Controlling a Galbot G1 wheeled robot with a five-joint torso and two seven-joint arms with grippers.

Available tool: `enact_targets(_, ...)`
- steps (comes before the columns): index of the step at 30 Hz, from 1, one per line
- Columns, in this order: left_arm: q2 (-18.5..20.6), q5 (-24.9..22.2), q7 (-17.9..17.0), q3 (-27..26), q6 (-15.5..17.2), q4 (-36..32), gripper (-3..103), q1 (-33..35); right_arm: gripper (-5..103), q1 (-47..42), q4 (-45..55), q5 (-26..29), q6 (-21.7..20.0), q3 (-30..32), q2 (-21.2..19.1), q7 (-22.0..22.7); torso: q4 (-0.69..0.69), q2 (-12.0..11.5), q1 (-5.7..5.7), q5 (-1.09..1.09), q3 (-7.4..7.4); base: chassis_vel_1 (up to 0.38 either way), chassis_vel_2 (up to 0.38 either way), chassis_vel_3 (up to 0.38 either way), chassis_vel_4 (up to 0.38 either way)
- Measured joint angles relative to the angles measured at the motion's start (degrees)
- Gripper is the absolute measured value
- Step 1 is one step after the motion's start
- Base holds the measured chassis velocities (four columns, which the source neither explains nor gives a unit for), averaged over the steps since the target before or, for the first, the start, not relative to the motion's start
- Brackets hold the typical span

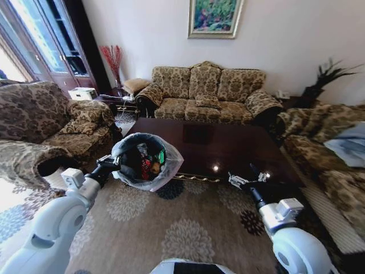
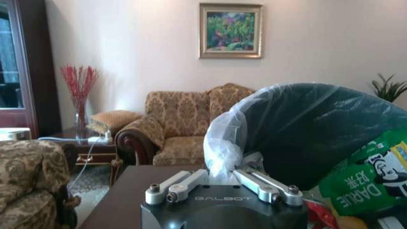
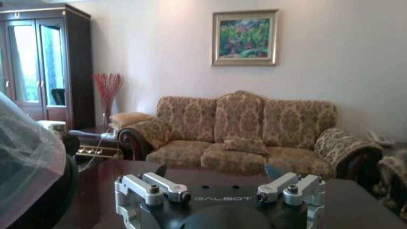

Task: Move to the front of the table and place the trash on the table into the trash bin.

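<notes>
The trash bin (image 1: pixel 171 166), dark with a whitish plastic liner, hangs tilted at the front left corner of the dark glossy table (image 1: pixel 228 145). My left gripper (image 1: pixel 109 163) is shut on the bin's rim; the left wrist view shows the fingers (image 2: pixel 254 182) pinching the bag edge of the bin (image 2: pixel 318 129). Inside lie trash items: a green packet (image 2: pixel 369 176) (image 1: pixel 161 157) and something red (image 1: pixel 146 166). My right gripper (image 1: pixel 246 180) hovers open over the table's front edge, holding nothing; in the right wrist view its fingers (image 3: pixel 162 187) are spread wide above the table (image 3: pixel 356 200).
A patterned three-seat sofa (image 1: pixel 208 91) stands behind the table, an armchair (image 1: pixel 40 131) at left and another sofa (image 1: pixel 325 148) at right. A floral rug (image 1: pixel 182 228) covers the floor in front. A side table (image 1: pixel 117 103) and a dark cabinet (image 1: pixel 57 40) are at back left.
</notes>
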Motion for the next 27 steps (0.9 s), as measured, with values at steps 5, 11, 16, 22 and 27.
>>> enact_targets(5,-0.33,-0.32,-0.1,0.29,-1.07,0.55,2,0.18,100,0.59,-0.62,0.54,1.0,0.3,-0.12,-0.5,0.03,0.0,0.02,0.0,0.01,0.031,-0.044,-0.072,0.021)
enact_targets(11,-0.45,-0.33,-0.08,0.54,-1.32,0.76,2,0.41,100,0.29,-1.09,-1.32,1.08,0.02,1.08,-0.52,0.02,-0.06,0.15,0.0,0.06,-0.024,0.026,0.029,-0.018)
enact_targets(16,-0.34,-0.18,-0.03,1.15,-1.37,0.79,2,0.62,100,0.01,-1.24,-3.21,1.05,-0.62,1.71,-0.84,0.02,-0.03,0.03,0.0,0.01,-0.007,0.008,0.0,-0.01)
enact_targets(22,0.08,-0.11,0.07,1.84,-1.37,0.76,2,0.84,100,-0.13,-1.26,-4.68,0.89,-1.62,2.25,-0.91,0.02,-0.01,0.01,0.01,0.01,0.0,0.0,0.0,0.0)
enact_targets(27,0.72,-0.28,-0.02,2.26,-1.64,1.07,2,0.78,100,-0.12,-1.39,-5.71,0.85,-2.05,2.75,-0.91,0.02,-0.01,0.05,0.01,0.02,0.064,0.084,-0.067,-0.094)
